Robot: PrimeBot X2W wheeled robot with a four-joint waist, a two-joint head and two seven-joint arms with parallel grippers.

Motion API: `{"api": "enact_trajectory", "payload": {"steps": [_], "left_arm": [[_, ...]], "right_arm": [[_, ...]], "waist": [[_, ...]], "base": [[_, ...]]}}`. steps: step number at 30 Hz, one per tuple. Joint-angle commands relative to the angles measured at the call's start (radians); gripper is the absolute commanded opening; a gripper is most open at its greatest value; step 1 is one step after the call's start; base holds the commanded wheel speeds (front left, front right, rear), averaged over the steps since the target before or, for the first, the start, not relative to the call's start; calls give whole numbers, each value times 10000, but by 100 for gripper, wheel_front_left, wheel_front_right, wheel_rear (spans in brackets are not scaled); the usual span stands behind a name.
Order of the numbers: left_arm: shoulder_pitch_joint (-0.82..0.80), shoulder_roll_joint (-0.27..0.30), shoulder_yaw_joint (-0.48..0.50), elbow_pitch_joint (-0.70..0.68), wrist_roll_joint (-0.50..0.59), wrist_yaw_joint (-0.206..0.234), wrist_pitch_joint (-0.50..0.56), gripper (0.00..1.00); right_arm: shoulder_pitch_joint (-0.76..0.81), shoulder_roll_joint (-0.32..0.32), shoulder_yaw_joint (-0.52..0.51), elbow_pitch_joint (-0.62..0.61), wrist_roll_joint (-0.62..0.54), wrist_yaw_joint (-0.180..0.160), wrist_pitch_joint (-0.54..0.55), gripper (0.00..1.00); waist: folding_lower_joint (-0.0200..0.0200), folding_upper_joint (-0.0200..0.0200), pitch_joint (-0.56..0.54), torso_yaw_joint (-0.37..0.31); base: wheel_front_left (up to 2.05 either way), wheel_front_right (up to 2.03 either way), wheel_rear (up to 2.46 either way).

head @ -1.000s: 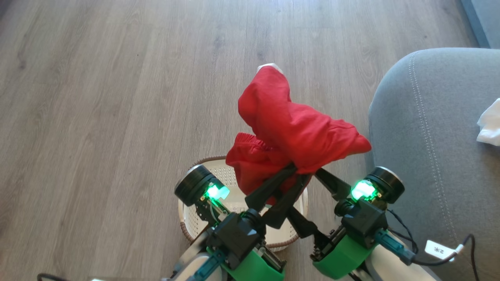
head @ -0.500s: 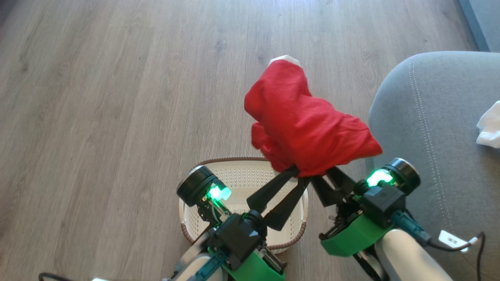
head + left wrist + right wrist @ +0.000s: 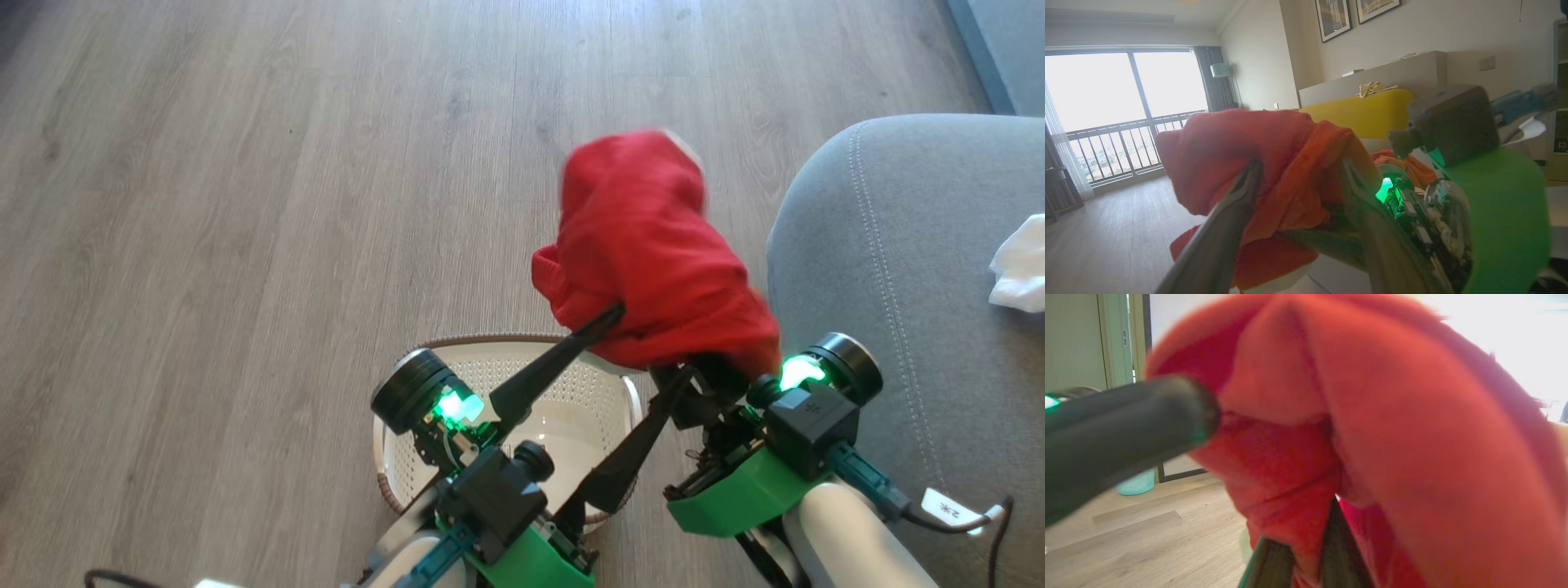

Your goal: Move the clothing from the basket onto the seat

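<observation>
Right hand (image 3: 700,377) closed on the clothing (image 3: 645,253), fingertips buried under red fabric in the head view. From the right wrist, two dark fingers (image 3: 1267,561) close together, red cloth pinched between them. Left hand (image 3: 651,343) open just beside it, two long fingers spread wide, one tip touching the underside of the bundle, the other tip just beside the right hand. From the left wrist, the same two fingers (image 3: 1224,228) apart, red cloth draped against them.

One red bundle, held in the air over the wooden floor (image 3: 245,204), between the basket (image 3: 390,469) and the seat (image 3: 898,245), just beside the seat's rounded edge. Number of garments inside the bundle impossible to tell. Fabric blurred, with a pale patch at its far tip. One white piece (image 3: 1019,265) lying on the seat, cut off by the right edge of the head view.

One basket on the floor below the left hand, near side partly hidden behind the left wrist. One seat, grey and double-stitched, cut off at the right and bottom. Two framed pictures (image 3: 1333,18) on the wall in the left wrist view, tops cut off. One yellow cushioned piece (image 3: 1367,110) below them.
</observation>
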Motion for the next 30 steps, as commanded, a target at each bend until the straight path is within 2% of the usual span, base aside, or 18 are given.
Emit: {"api": "enact_trajectory", "payload": {"steps": [1, 16, 30], "left_arm": [[-249, -76, 292, -176, -45, 67, -46, 100], [-208, -76, 550, 85, 4, 87, -46, 100], [144, -76, 1036, 812, -137, -94, -46, 100]], "right_arm": [[-218, 154, 55, -437, 32, 69, -21, 0], [-334, -224, -1149, -706, -480, 69, -21, 0], [-248, -640, -1953, -952, -776, 69, -21, 0]], "waist": [[0, 0, -5, 11], [0, 0, 265, -33], [0, 0, 392, -98]], "base": [[0, 0, 0], [0, 0, 0], [0, 0, 0]]}}
